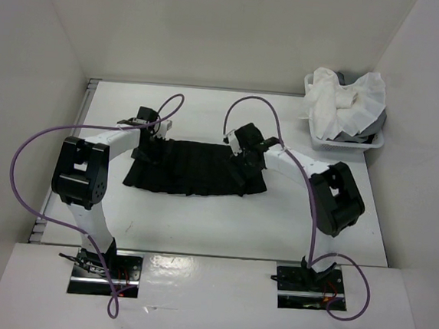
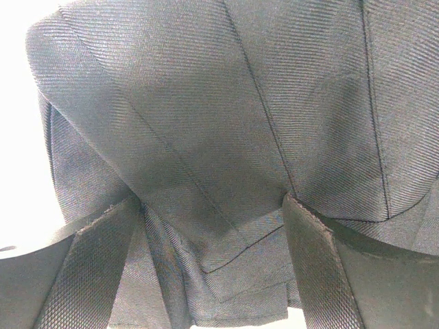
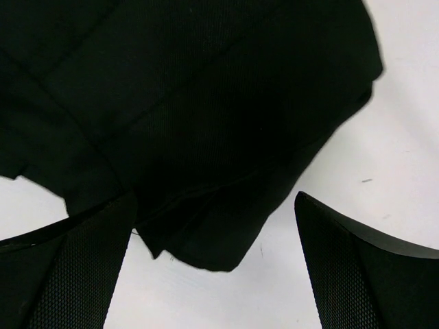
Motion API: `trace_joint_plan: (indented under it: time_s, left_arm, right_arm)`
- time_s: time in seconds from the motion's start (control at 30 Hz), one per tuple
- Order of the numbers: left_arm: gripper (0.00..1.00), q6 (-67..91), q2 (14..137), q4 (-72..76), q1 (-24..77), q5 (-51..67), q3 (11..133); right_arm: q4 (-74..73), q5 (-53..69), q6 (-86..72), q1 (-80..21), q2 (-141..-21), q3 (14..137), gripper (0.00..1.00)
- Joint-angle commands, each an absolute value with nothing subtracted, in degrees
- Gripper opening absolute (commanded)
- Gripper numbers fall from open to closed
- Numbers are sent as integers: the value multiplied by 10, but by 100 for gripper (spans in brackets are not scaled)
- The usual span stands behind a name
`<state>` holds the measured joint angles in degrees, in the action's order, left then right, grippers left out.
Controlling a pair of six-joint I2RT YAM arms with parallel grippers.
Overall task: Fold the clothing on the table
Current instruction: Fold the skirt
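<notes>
In the middle of the table [image 1: 199, 224] lay the black skirt [image 1: 196, 172], thin, limp and light, I judged. My left gripper [image 1: 149, 141] and right gripper [image 1: 240, 152] hung wide open over its left and right ends, and those looked like the best hold.

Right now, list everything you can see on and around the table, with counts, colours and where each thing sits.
skirt: one, black, pleated, lying mid-table
table: one, white, under everything
basket: one, white plastic, table's far right corner
cloths: heap, white and grey, count unclear, in the basket
cables: two, purple, one looping from each arm
left gripper: one, black, open, over the skirt's left end
right gripper: one, black, open, over the skirt's right end
</notes>
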<state>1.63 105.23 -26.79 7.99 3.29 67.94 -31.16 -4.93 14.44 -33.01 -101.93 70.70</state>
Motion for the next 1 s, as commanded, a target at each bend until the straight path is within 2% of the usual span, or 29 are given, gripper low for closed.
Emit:
trace_joint_plan:
  time_s: [0.0, 0.7, 0.97]
  left_arm:
    - [91, 10, 1063, -292, 78, 36, 688]
    - [90, -64, 1042, -292, 78, -58, 655]
    - [90, -98, 1023, -324, 28, -57, 683]
  right_arm:
    - [-301, -42, 154, -334, -1043, 707, 100]
    - [-244, -117, 197, -266, -1049, 649, 100]
    - [-277, -113, 202, -266, -1025, 643, 100]
